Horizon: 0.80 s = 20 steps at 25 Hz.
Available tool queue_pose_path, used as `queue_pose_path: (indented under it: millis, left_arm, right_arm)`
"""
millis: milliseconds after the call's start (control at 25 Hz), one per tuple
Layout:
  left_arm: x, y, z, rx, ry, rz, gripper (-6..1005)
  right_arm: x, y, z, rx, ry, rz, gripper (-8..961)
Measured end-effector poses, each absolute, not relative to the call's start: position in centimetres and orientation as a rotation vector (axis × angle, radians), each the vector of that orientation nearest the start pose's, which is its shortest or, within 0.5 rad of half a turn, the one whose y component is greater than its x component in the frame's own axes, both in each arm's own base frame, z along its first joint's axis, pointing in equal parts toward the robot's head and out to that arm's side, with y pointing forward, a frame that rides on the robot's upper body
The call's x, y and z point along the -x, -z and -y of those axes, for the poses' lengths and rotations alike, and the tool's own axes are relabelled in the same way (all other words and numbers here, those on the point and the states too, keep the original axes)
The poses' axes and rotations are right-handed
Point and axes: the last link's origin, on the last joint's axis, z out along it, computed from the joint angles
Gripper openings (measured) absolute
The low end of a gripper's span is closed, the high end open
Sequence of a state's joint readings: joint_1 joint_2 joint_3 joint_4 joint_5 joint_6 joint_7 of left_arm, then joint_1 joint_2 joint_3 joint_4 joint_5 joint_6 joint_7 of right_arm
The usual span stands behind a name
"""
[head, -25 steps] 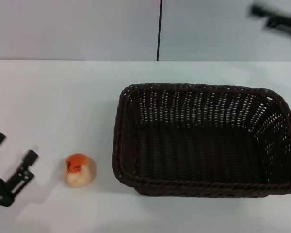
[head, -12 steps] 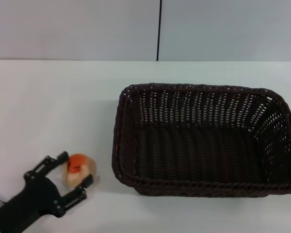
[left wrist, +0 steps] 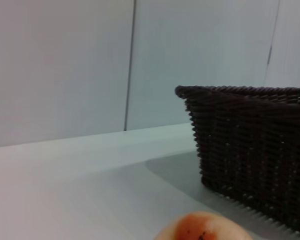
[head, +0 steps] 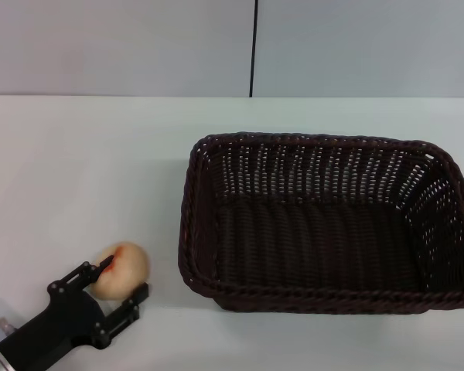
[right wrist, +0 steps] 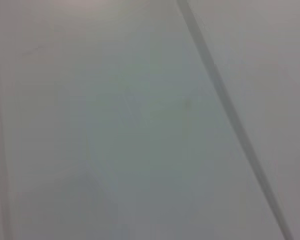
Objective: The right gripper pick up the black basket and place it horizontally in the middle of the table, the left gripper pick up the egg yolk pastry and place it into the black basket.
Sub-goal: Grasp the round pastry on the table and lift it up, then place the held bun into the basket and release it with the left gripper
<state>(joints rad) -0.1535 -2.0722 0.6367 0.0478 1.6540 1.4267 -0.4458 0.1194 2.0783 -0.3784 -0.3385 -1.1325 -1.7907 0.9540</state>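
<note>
The black basket (head: 317,140) lies lengthwise on the white table (head: 85,162), right of the middle; it is empty. The egg yolk pastry (head: 124,268) sits near the front left, tipped so that its orange top faces left. My left gripper (head: 124,280) reaches in from the front left corner with one finger on each side of the pastry, closed against it. The left wrist view shows the pastry's top (left wrist: 202,229) close up and the basket's side (left wrist: 250,150) beyond it. My right gripper is out of view; its wrist view shows only a pale wall.
A grey wall with a dark vertical seam (head: 253,46) stands behind the table. Bare white tabletop lies between the pastry and the basket and across the back left.
My left gripper moved in from the left, took the pastry between its fingers and closed on it; the pastry tipped over. The right arm left the top right of the view.
</note>
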Motion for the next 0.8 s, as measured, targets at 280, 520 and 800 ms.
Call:
queue_pose_path:
  millis: [280,520,800]
  left_arm:
    - [36.2,6.0,-17.2,2.215,0.694,0.545,575]
    - [35.0,4.2,-17.6,2.137,0.847,0.481,376]
    - [32.1,2.7,-18.4,2.105,1.077,0.331,300]
  right_arm:
    - [-36.8,-8.3,-20.3,1.404,-1.222,-0.558,616]
    - [-37.4,-7.0,-20.2,1.375,-1.209,-0.635,616]
    - [-37.2,-5.5,-20.4,1.376,-1.194,-0.676,616]
